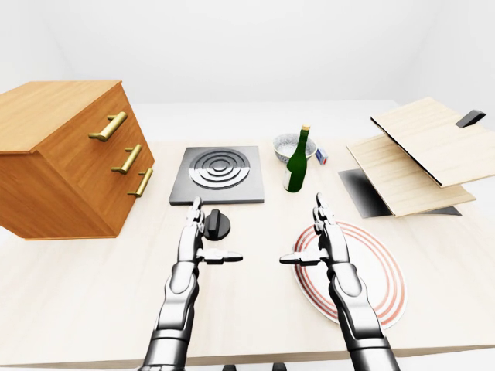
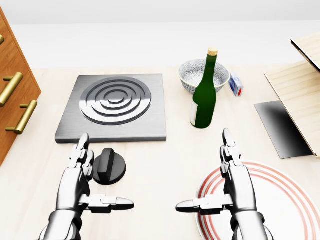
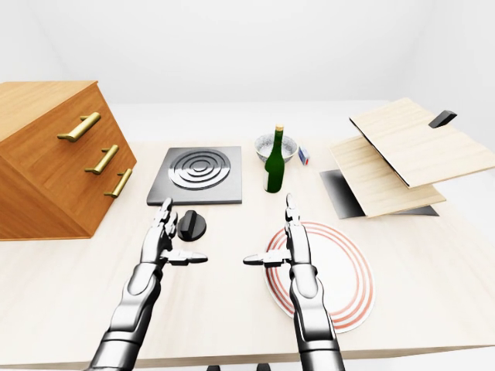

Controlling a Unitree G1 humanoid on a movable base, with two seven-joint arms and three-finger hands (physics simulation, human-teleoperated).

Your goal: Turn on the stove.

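The left hand (image 2: 80, 175) hangs flat and spread over the bench (image 2: 150, 165), fingers straight, thumb out sideways, nothing held. In the head view its fingertips lie just left of the black stove knob (image 2: 108, 167), close to the knob's edge; whether they touch it cannot be told. The right hand (image 2: 235, 185) is equally spread and empty, well right of the knob, its fingers over the left rim of the red-ringed plate (image 2: 290, 195).

The knob sits on the bench just below the lower edge of the grey stove (image 2: 115, 107), its raised grip bar running nearly up and down in the head view. To do the step well, the left hand should probably shift right until it is centred over the knob, curl thumb and fingers onto opposite faces of the bar, and twist about the knob's own axis without dragging sideways.

Above and to the right of the knob, beyond the stove's right edge, a patterned bowl (image 2: 192, 75) appears empty, though a green bottle (image 2: 204, 97) hides part of it. The plate carries nothing. The wooden drawer cabinet (image 1: 69, 154), left of the knob, has its drawers closed.
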